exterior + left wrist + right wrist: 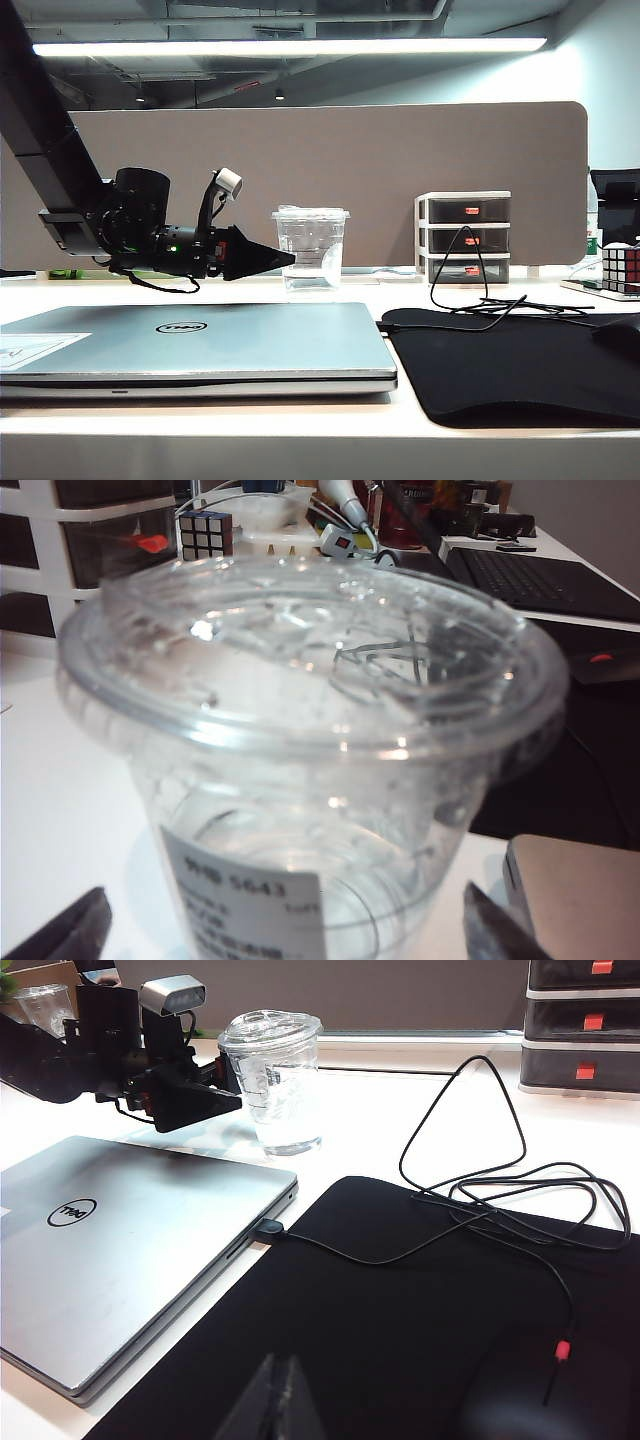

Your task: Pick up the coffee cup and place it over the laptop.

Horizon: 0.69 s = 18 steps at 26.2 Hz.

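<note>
The coffee cup (311, 246), clear plastic with a flat clear lid, stands upright on the white table behind the laptop (200, 345). The laptop is shut, silver-grey, with a dark oval logo. My left gripper (282, 259) hangs level at the cup's left side, above the laptop's far edge. Close up, the coffee cup (310, 760) fills the left wrist view, and the left gripper (285, 930) is open, one dark fingertip (65, 930) on either side of the cup's lower body, both clear of it. My right gripper (282, 1400) is shut with nothing in it, low over the black mat (420, 1310).
The black mat (520, 370) lies right of the laptop with a dark mouse (620, 335) and a looped black cable (470, 290) plugged into the laptop's side. A white drawer unit (465, 238) and a Rubik's cube (620, 268) stand at the back right.
</note>
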Each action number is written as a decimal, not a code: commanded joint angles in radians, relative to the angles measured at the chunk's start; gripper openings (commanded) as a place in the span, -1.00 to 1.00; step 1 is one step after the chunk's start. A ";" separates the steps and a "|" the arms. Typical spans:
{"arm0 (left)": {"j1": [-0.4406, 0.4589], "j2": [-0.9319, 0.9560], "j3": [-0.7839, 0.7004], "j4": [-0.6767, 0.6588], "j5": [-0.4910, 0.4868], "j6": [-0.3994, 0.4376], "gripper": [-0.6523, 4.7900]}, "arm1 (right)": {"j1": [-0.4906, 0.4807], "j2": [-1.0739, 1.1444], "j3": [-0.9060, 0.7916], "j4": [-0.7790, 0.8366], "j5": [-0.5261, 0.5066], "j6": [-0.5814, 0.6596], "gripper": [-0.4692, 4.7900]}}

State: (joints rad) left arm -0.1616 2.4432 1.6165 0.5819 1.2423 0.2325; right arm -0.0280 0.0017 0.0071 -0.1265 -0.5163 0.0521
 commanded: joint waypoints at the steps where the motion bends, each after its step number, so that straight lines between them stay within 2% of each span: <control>1: -0.014 0.006 0.009 -0.006 -0.035 0.008 1.00 | 0.000 0.000 -0.006 0.009 0.001 -0.003 -0.84; 6: -0.036 0.008 0.010 -0.028 -0.054 0.052 1.00 | 0.000 0.000 -0.006 0.009 0.002 -0.003 -0.84; 18: -0.070 0.031 0.065 -0.046 -0.083 0.066 1.00 | 0.000 0.000 -0.006 0.010 0.001 -0.003 -0.85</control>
State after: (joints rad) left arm -0.2253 2.4641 1.6672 0.5381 1.1580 0.2955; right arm -0.0280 0.0017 0.0071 -0.1265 -0.5163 0.0521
